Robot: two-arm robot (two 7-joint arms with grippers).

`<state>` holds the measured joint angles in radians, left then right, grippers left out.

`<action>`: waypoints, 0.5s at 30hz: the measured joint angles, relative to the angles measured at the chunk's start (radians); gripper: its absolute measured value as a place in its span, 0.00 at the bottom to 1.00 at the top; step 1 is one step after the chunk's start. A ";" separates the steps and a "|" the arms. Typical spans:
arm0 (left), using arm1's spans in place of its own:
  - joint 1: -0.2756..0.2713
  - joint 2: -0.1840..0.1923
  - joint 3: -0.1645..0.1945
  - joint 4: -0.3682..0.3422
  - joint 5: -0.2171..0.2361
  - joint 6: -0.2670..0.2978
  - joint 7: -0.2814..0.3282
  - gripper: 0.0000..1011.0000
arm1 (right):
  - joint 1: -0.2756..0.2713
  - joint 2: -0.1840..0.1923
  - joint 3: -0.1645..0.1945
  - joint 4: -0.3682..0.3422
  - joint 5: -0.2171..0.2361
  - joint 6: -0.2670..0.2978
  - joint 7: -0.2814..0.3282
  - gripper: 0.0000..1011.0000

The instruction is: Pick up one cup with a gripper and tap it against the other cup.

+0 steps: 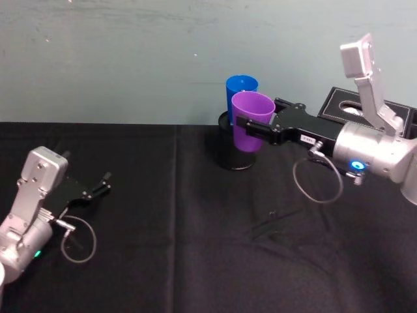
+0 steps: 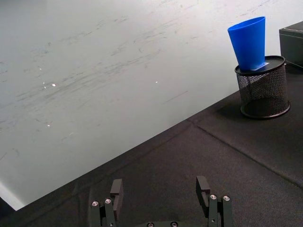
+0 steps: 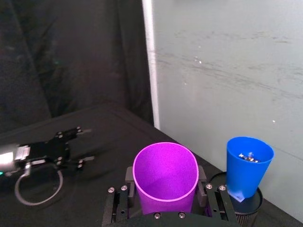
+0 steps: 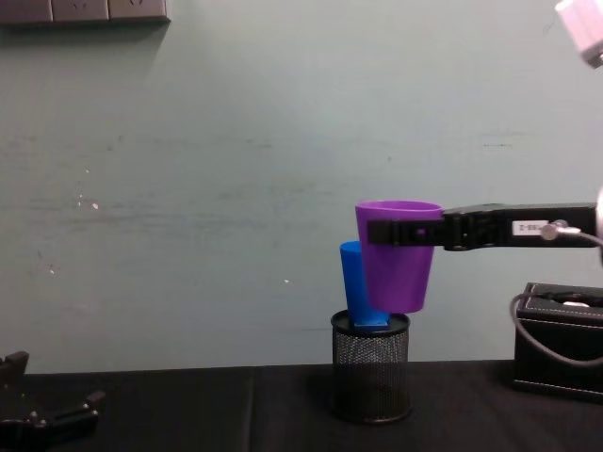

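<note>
Cups: purple cup plain vivid purple, no print, same shade inside & out; blue cup solid bright blue, no markings.

Pen holder: black wire mesh, fine grid pattern.

Right pincer: matte black w/ silver screws & small white label w/ dark print. Right arm silver-grey, blue ring light.

Left pincer: black too. Left arm silver-grey, small teal light.

Cable: grey.

Counter: plain black cloth.

Wall: pale grey-green, faint dark scuffs & white specks.

Box at right: black w/ pale trim line.
</note>
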<state>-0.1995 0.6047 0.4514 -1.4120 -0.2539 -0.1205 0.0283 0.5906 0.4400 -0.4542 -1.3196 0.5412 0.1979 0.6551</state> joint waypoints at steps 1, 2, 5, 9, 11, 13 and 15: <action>0.000 0.000 0.000 0.000 0.000 0.000 0.000 1.00 | -0.016 0.017 0.002 -0.027 0.007 0.003 0.002 0.72; 0.000 0.000 0.000 0.000 0.000 0.000 0.000 1.00 | -0.024 0.026 0.003 -0.040 0.011 0.005 0.005 0.72; 0.000 0.000 0.000 0.000 0.000 0.000 0.000 1.00 | -0.051 0.058 0.003 -0.087 0.024 0.008 0.013 0.72; 0.000 0.000 0.000 0.000 0.000 0.000 0.000 1.00 | -0.079 0.087 -0.005 -0.122 0.034 0.002 0.022 0.72; 0.000 0.000 0.000 0.000 0.000 0.000 0.000 1.00 | -0.092 0.097 -0.012 -0.131 0.037 -0.009 0.023 0.72; 0.000 0.000 0.000 0.000 0.000 0.000 0.000 1.00 | -0.100 0.102 -0.017 -0.132 0.038 -0.019 0.025 0.72; 0.000 0.000 0.000 0.000 0.000 0.000 0.000 1.00 | -0.109 0.104 -0.024 -0.127 0.041 -0.038 0.029 0.72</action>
<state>-0.1995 0.6047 0.4514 -1.4120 -0.2538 -0.1205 0.0283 0.4819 0.5445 -0.4784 -1.4469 0.5824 0.1602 0.6845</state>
